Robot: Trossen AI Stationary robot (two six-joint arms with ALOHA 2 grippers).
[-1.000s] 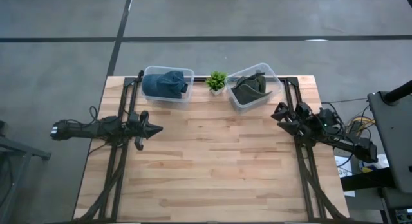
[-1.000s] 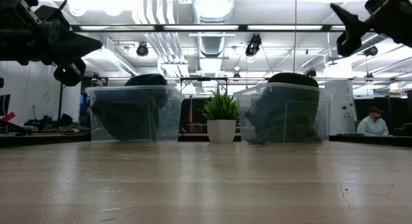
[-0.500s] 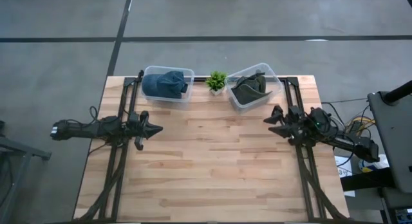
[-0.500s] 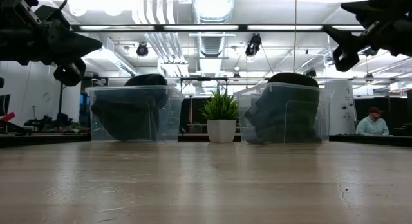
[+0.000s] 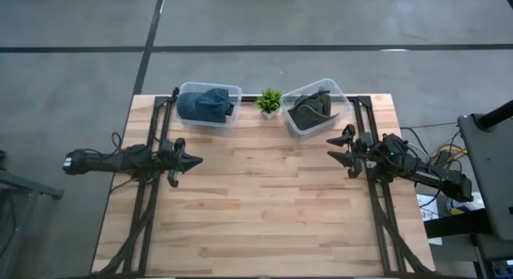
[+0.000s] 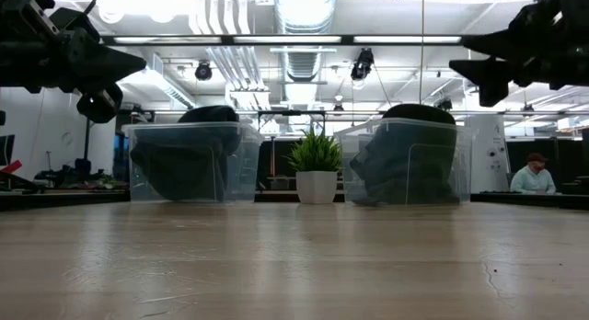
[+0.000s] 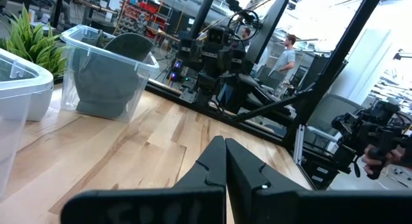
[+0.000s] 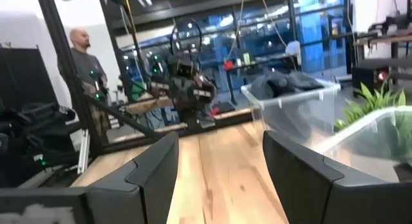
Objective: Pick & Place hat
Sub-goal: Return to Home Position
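Two clear bins stand at the table's far edge. The left bin (image 5: 210, 107) holds a blue hat (image 5: 203, 103). The right bin (image 5: 316, 108) holds a dark grey hat (image 5: 308, 111), also seen in the low view (image 6: 400, 159) and the left wrist view (image 7: 111, 73). My right gripper (image 5: 340, 149) hovers open just near-side of the right bin, pointing toward the table's left; its two fingers stand apart in its wrist view (image 8: 222, 176). My left gripper (image 5: 195, 159) waits shut above the table's left side (image 7: 225, 165).
A small potted plant (image 5: 269, 102) stands between the two bins. Bare wooden table (image 5: 264, 207) spreads across the middle and near side. People show in the room beyond, one to the right in the low view (image 6: 534, 173).
My right gripper has moved toward the table's left and swung round from pointing at the far-left to pointing level toward the left, ending just near-side of the right bin. The left arm and both hats have kept still.
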